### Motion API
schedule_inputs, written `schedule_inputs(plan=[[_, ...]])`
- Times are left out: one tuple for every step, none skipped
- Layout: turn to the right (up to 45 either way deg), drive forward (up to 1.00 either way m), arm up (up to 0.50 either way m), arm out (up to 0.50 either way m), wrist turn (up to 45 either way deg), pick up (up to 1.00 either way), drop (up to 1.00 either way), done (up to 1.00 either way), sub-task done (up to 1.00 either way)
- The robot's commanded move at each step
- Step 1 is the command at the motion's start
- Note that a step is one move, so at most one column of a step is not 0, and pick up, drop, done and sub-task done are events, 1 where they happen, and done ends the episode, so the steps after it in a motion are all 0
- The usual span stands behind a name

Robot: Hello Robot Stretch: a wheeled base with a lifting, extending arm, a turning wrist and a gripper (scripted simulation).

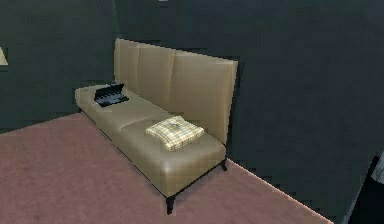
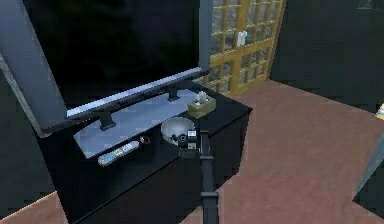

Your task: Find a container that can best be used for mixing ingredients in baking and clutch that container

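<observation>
In the arm side view we see a black stand (image 2: pixel 120 185) along the left, and on it a big dark TV (image 2: pixel 110 50). The bowl (image 2: pixel 176 127), pale and round, sits on the stand top toward its right end, just in front of the TV's right foot. The arm (image 2: pixel 207 190) rises from the bottom edge and reaches the stand's near edge, so the gripper (image 2: pixel 187 144) lies right at the bowl's near side. We cannot tell whether it touches the bowl. Because the bowl rests on the stand at the gripper's far end, we cannot tell whether the gripper holds anything, and the pictures do not show how its fingers stand.

Just beyond the bowl on the right stands a small tan box (image 2: pixel 203 104). Left of the bowl, a pale remote (image 2: pixel 120 153) lies at the near edge of a flat grey panel (image 2: pixel 98 140). Far right of the stand is a yellow-framed glass door (image 2: pixel 245 40), with reddish floor (image 2: pixel 300 150) in front of it.

In the forward view we see a tan sofa (image 1: pixel 170 90) against a dark wall (image 1: pixel 300 90). A laptop (image 1: pixel 110 96) lies on its far left seat, and a plaid cushion (image 1: pixel 175 132) on its near right seat.
</observation>
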Motion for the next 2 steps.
schedule_inputs(plan=[[0.0,0.0,0.1,0.0,0.0,0.0,0.0,0.0,0.0],[0.0,0.0,0.0,0.0,0.0,0.0,0.0,1.0,0.0]])
